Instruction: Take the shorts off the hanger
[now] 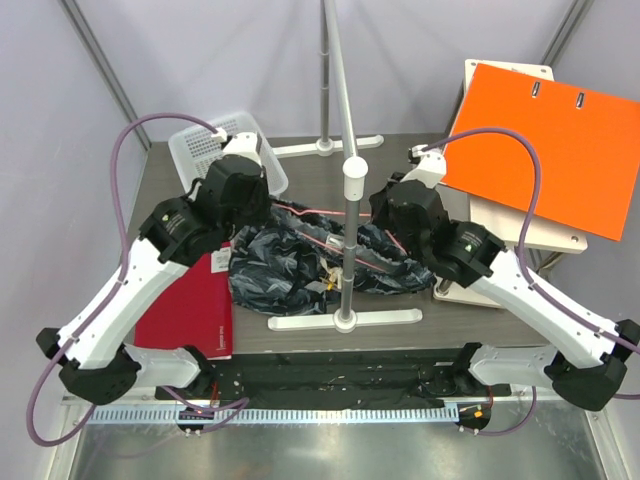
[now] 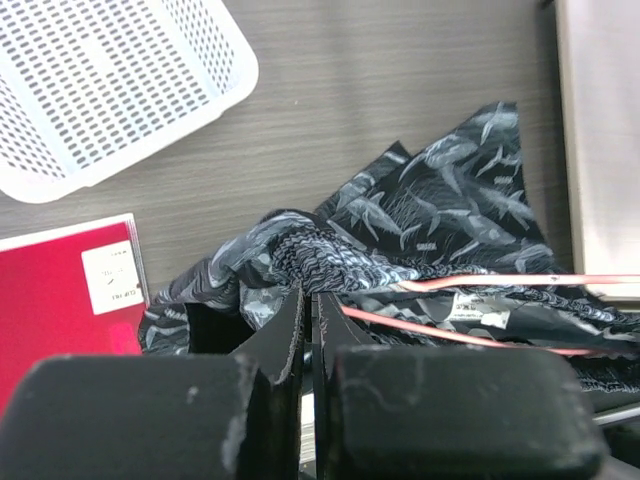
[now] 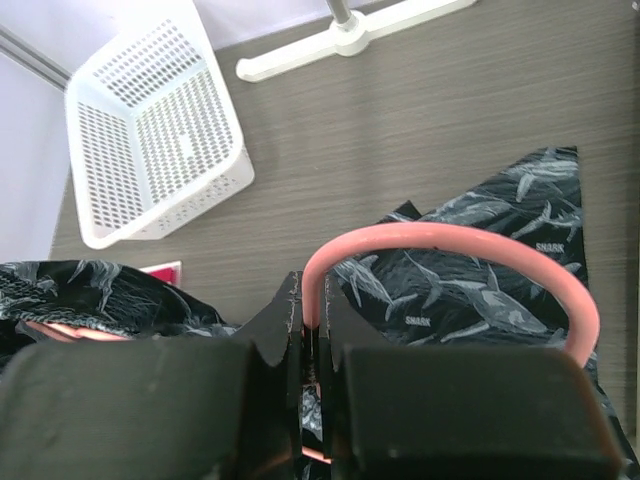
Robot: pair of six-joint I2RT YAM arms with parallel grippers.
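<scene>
The left arm [image 1: 110, 305] and the right arm [image 1: 535, 295] are built of white link shells joined by black joint housings, and black bases [image 1: 100, 372] are fitted at the near ends. A purple cable [image 1: 165, 117] is looped along each. The left gripper [image 2: 308, 295] and right gripper [image 3: 312, 300] are made with blocky matte-black fingers [image 2: 150, 420], scuffed grey at the edges.

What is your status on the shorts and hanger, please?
Right gripper shut on hanger hook. Left gripper shut on shorts. Hanger not yet out. Grey pole close beside.
</scene>
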